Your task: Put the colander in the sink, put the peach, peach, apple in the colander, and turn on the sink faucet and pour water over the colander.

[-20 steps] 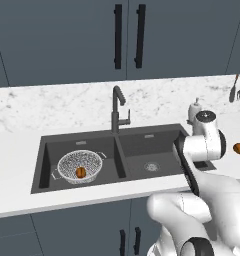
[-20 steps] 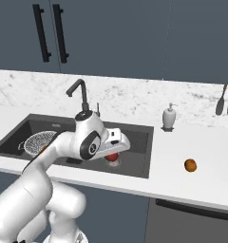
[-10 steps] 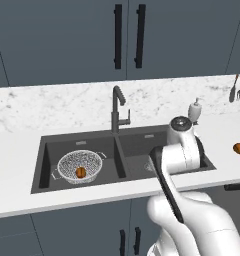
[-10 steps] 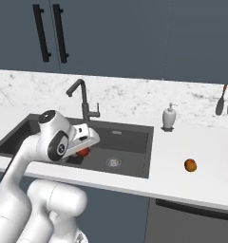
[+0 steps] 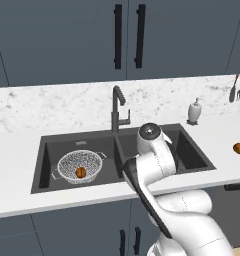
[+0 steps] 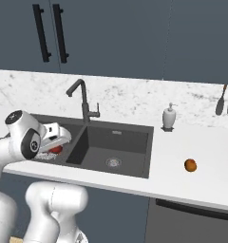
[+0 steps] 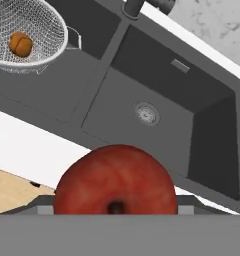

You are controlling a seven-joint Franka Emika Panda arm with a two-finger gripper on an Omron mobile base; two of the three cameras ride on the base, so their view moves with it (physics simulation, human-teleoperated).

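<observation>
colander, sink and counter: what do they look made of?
Colander: silvery wire mesh with a thin metal rim and small handles; you can see through the weave. Sink: dark grey, matte and without glare, maybe composite or coated metal; its drain looks like steel. Counter: plain white, maybe stone, though the render leaves that open.

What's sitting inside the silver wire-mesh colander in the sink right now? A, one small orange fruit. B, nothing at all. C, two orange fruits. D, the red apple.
A: a single small round orange fruit lies in the silver wire-mesh colander, while the red apple is at the gripper.
</observation>
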